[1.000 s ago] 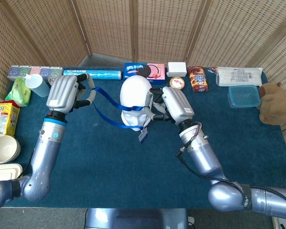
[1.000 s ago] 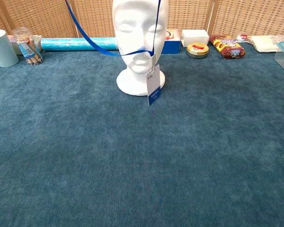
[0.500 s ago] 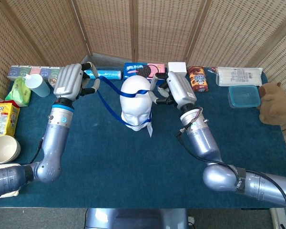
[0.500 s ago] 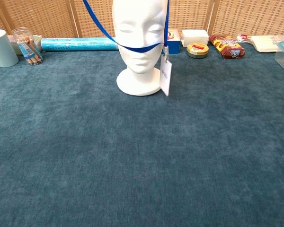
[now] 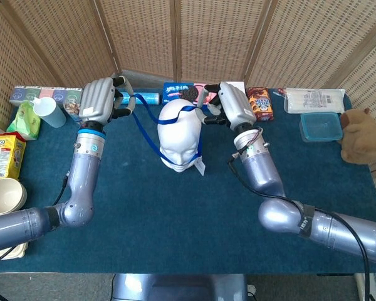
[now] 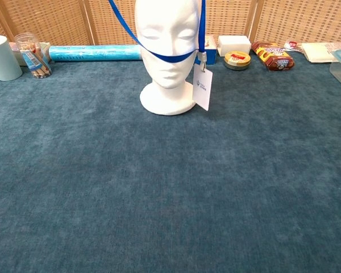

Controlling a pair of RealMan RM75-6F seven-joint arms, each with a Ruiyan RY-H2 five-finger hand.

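- Both hands, left hand (image 5: pixel 100 99) and right hand (image 5: pixel 234 108), have risen, each holding the blue lanyard (image 5: pixel 151 116)
- Its loop now crosses the foam mannequin head (image 5: pixel 178 135) at the nose; the badge (image 6: pixel 202 94) swung right

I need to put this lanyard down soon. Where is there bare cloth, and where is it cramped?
Bare blue table cloth spreads in front of the white foam mannequin head, wide across the near side. It is crowded along the back edge: white cup, blue roll, round tin, snack packet. Boxes and bowls line the left edge.
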